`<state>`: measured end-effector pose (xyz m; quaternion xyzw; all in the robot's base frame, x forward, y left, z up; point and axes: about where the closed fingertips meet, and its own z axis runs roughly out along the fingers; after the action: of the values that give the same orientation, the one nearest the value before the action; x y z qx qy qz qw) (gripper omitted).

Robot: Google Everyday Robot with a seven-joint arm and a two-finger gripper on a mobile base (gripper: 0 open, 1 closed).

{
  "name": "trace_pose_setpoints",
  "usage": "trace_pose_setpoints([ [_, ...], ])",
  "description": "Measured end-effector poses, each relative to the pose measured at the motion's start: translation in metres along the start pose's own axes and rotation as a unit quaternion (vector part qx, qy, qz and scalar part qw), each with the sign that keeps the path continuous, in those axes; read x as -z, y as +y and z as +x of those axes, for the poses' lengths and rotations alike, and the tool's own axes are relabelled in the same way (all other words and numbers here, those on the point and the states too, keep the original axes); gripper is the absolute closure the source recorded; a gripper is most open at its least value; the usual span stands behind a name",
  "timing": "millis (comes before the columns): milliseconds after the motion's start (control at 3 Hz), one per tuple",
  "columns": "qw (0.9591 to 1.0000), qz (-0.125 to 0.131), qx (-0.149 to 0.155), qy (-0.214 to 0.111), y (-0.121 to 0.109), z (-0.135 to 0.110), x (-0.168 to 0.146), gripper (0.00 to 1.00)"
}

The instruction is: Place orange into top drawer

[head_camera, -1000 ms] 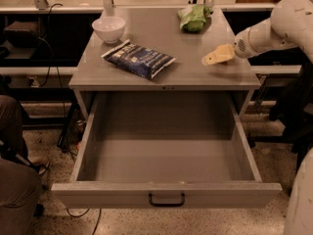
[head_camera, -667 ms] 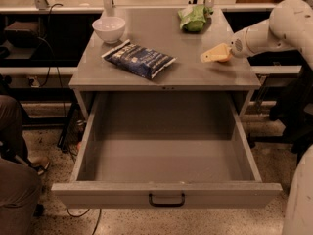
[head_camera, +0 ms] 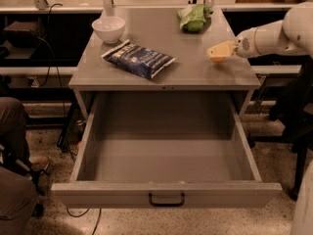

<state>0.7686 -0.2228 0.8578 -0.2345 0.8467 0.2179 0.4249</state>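
Note:
The orange [head_camera: 218, 58] shows as a small orange patch between the cream fingers of my gripper [head_camera: 217, 52], which is shut on it. The gripper reaches in from the right and holds it just above the right side of the grey tabletop [head_camera: 195, 75]. Most of the fruit is hidden by the fingers. The top drawer [head_camera: 166, 158] is pulled fully open below the tabletop and is bare inside. Its black handle [head_camera: 166, 199] sits at the middle of the front panel. The gripper is behind and to the right of the drawer opening.
On the tabletop lie a white bowl [head_camera: 108, 28] at the back left, a dark blue snack bag [head_camera: 139, 60] in the middle and a green wrinkly bag [head_camera: 194, 17] at the back. A person's leg [head_camera: 12, 146] is at the left.
The gripper with the orange has barely moved over the table's right side. The drawer and the other objects have not moved.

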Motion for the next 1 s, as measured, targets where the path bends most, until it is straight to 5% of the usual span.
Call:
trace_pose_setpoints([
  [333,0.9998,0.000,0.007,-0.017,0.005,0.000,0.046,0.95],
  [667,0.9996,0.023,0.018,0.003,0.025,0.010,0.106,1.00],
  [1000,0.9995,-0.002,0.007,0.030,0.066,0.043,0.132,1.00],
])
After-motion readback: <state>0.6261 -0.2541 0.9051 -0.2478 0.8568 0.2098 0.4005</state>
